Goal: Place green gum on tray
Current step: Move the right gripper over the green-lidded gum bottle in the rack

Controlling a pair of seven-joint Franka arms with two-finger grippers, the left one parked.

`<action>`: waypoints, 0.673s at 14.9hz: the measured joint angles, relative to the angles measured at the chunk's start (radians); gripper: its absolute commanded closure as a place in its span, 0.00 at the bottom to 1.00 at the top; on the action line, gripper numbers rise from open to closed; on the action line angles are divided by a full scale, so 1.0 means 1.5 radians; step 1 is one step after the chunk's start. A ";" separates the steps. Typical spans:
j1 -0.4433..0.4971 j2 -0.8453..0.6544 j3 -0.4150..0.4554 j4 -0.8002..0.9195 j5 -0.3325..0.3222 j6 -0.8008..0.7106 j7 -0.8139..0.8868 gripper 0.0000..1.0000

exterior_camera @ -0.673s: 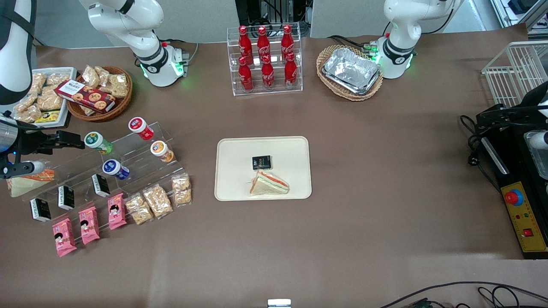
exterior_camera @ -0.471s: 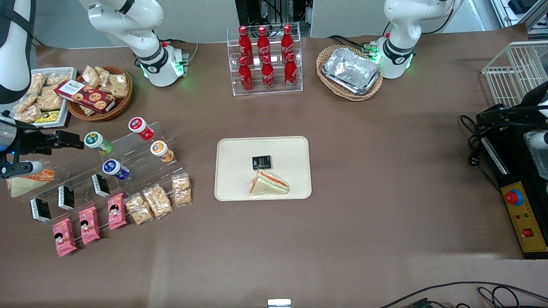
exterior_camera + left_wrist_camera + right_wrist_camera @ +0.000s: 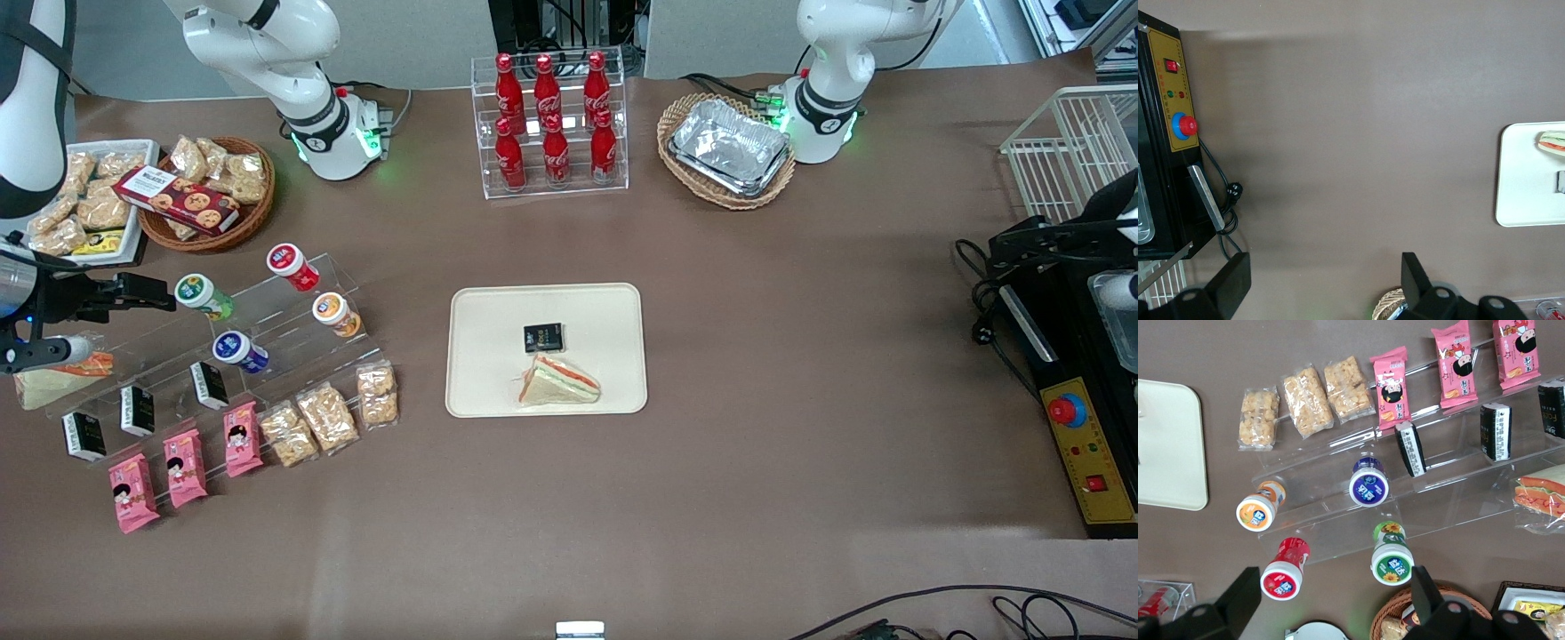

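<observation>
On the brown table (image 3: 756,356), the cream tray (image 3: 484,356) sits mid-table, already carrying a sandwich (image 3: 558,382) and a small black packet (image 3: 543,338). Toward the working arm's end stands a clear stepped rack (image 3: 267,329) of gum bottles. The green gum (image 3: 203,296) lies tipped on an upper step, white lid facing the tool (image 3: 156,297). In the front view the tool sits at the gum's nine o'clock, but still high above it, its fingers (image 3: 1245,597) spread wide, nothing held.
</observation>
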 measured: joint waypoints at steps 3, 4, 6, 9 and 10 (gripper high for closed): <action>0.005 -0.007 0.003 -0.009 0.000 -0.006 0.023 0.00; 0.007 -0.018 0.004 -0.025 0.000 -0.002 0.032 0.00; 0.011 -0.060 0.005 -0.080 0.000 0.027 0.040 0.00; 0.011 -0.149 0.003 -0.162 -0.007 0.046 0.040 0.00; 0.011 -0.174 0.003 -0.181 -0.015 0.048 0.040 0.00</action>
